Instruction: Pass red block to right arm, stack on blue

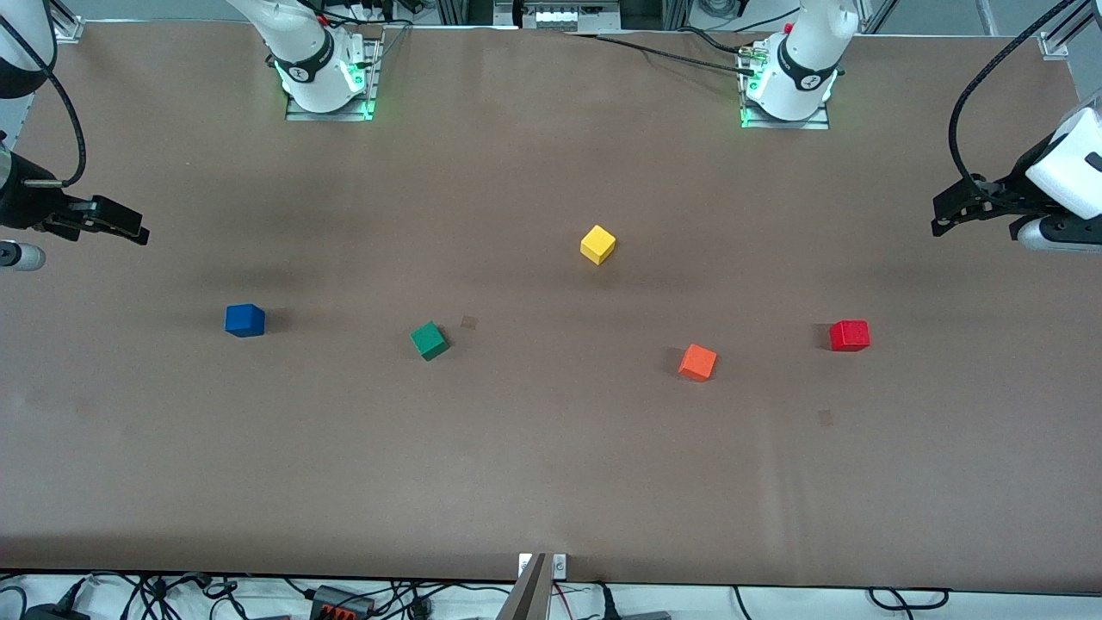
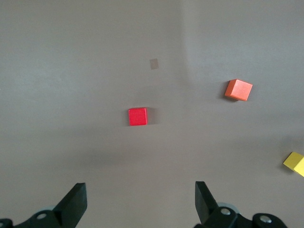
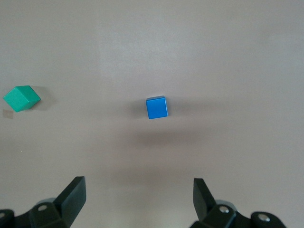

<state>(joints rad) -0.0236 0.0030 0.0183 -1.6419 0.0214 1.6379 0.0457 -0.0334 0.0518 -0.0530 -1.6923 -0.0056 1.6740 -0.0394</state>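
The red block (image 1: 850,335) (image 2: 137,116) sits alone on the brown table toward the left arm's end. The blue cube (image 1: 244,319) (image 3: 156,107) sits toward the right arm's end. My left gripper (image 1: 945,217) (image 2: 141,190) hangs open over the table at its own end, well apart from the red block and holding nothing. At the other end, my right gripper (image 1: 129,226) (image 3: 139,185) hangs open and empty over the table, apart from the blue cube.
Between the red and blue cubes lie an orange cube (image 1: 697,362) (image 2: 238,90) and a green cube (image 1: 429,340) (image 3: 21,98). A yellow cube (image 1: 597,244) (image 2: 295,164) lies farther from the front camera, mid-table. Both arm bases (image 1: 788,82) stand along the back edge.
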